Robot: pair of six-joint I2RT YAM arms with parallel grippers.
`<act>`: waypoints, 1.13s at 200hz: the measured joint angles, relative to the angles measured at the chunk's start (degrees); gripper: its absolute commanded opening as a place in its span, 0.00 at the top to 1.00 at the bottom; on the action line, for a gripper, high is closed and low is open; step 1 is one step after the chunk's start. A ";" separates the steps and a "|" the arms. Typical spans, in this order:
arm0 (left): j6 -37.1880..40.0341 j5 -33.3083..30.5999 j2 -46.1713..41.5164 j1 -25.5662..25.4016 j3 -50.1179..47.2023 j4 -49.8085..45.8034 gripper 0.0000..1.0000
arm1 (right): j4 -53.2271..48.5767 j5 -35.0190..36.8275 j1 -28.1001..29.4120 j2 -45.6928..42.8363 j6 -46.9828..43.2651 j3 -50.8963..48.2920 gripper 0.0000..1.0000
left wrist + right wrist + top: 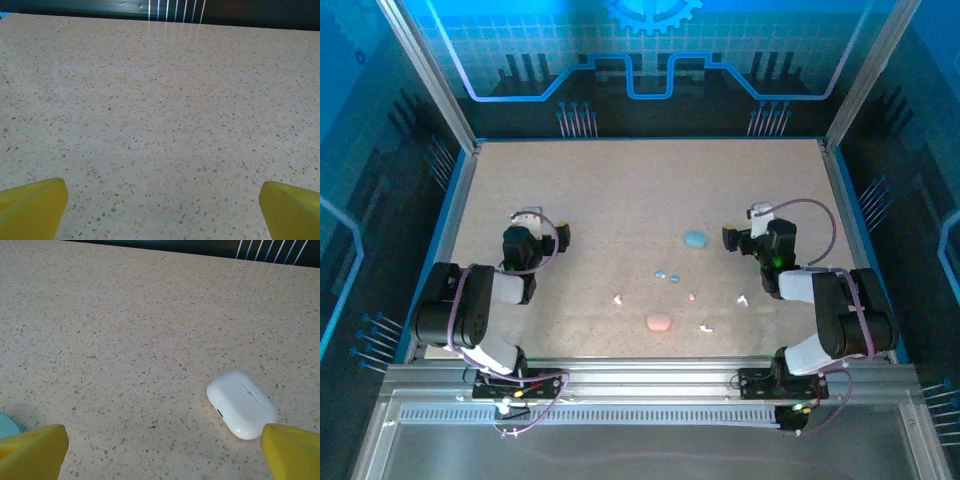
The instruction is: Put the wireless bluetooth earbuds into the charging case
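I see a speckled, stone-look table [620, 190]. The earbuds [660, 274], tiny blue, pink and white bits, lie scattered at 6 o'clock of a rounded blue case [695, 239], too small to judge their axes. The left gripper [160, 207] and right gripper [162, 450] gape wide, empty. A smooth white case [242, 404] lies at 2 o'clock of the right one, its long axis running 10-to-4.

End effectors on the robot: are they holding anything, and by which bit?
Nothing is held. The left end effector and right end effector both stand open above the table; the white case lies loose on it.
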 measured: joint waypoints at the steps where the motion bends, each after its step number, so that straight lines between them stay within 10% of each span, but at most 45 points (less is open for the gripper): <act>1: 0.00 0.00 0.00 0.00 0.00 0.00 0.01 | 0.00 0.00 0.00 0.00 0.00 0.00 0.00; 226: 0.00 0.00 0.00 0.00 0.00 0.00 0.01 | 0.00 -1.49 -1.03 0.00 0.20 0.00 0.00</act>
